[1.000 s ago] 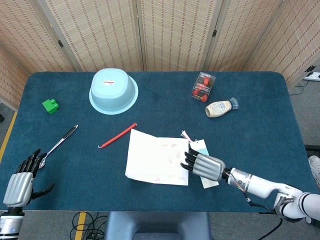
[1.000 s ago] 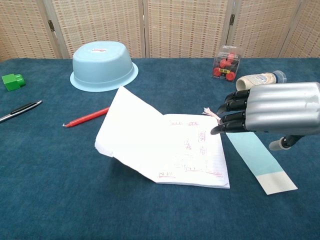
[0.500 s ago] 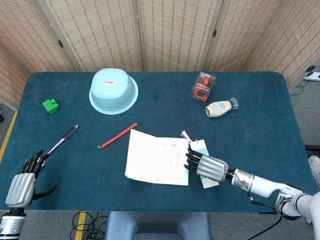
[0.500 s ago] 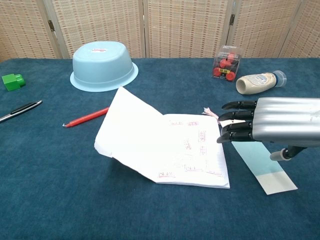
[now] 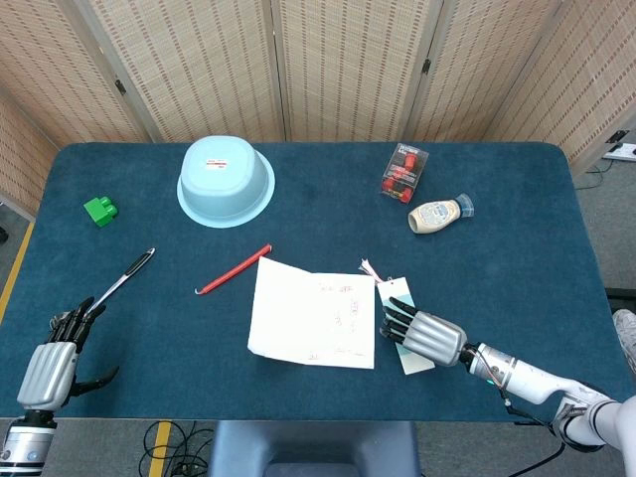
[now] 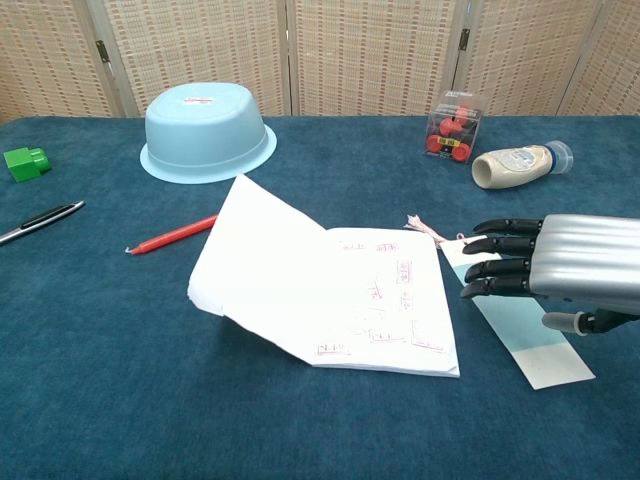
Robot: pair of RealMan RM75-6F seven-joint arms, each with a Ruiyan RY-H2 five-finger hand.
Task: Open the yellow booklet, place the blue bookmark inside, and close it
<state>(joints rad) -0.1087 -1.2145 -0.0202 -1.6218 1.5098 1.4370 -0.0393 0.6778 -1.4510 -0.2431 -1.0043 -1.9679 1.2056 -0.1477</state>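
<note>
The yellow booklet (image 6: 330, 300) lies open near the middle of the blue table (image 5: 517, 248), its white printed pages up and its left leaf lifted off the cloth (no yellow shows from either camera). Just beside its right edge lies the blue bookmark (image 6: 520, 335), a pale strip with a white end and a pinkish tassel at its far tip, flat on the table and outside the booklet. The right hand (image 6: 560, 265) hangs over the bookmark's upper part, fingers (image 6: 500, 267) stretched toward the booklet and slightly apart, holding nothing. The left hand (image 5: 55, 363) sits at the table's near left corner, fingers spread and empty, close to the tip of a black-and-silver kitchen utensil. Farther out are a red pencil (image 5: 234, 268), an upturned light blue bowl (image 5: 226, 181), a green block (image 5: 99, 210), a small clear box of red items (image 5: 403, 171) and a bottle on its side (image 5: 437, 214).
</note>
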